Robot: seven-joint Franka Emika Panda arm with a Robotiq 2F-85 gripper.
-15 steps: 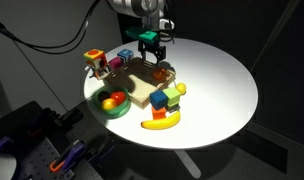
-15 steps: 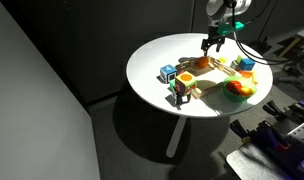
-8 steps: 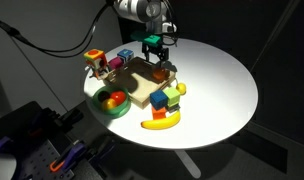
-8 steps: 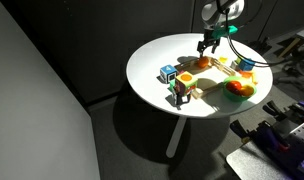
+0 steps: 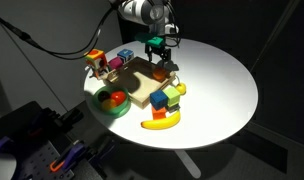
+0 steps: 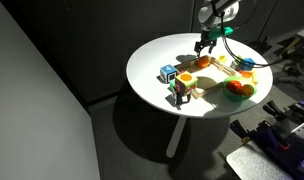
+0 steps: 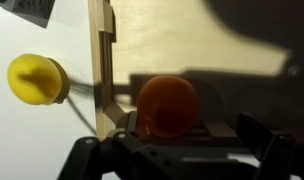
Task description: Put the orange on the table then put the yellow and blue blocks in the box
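The orange (image 7: 169, 108) lies in a corner of the light-wood box (image 7: 100, 60), against its low walls. My gripper (image 7: 182, 152) hangs just above the orange, jaws open, with a finger on each side of it and not touching. In both exterior views the gripper (image 5: 158, 58) (image 6: 204, 46) is over the far corner of the box (image 5: 140, 88) (image 6: 214, 80), and the orange (image 6: 202, 62) sits under it. The yellow block (image 5: 159, 99) and the blue block (image 5: 178, 89) sit on the white table (image 5: 217, 85) at the box's near corner.
A green bowl (image 5: 112, 103) with red fruit stands beside the box. A yellow banana (image 5: 160, 121) lies near the table's front. Several other toy blocks (image 5: 95, 62) stand behind the box. A rounded yellow toy (image 7: 37, 78) lies on the table just outside the box wall.
The gripper has shifted a little sideways and lower over the box corner with the orange. The toys have not moved.
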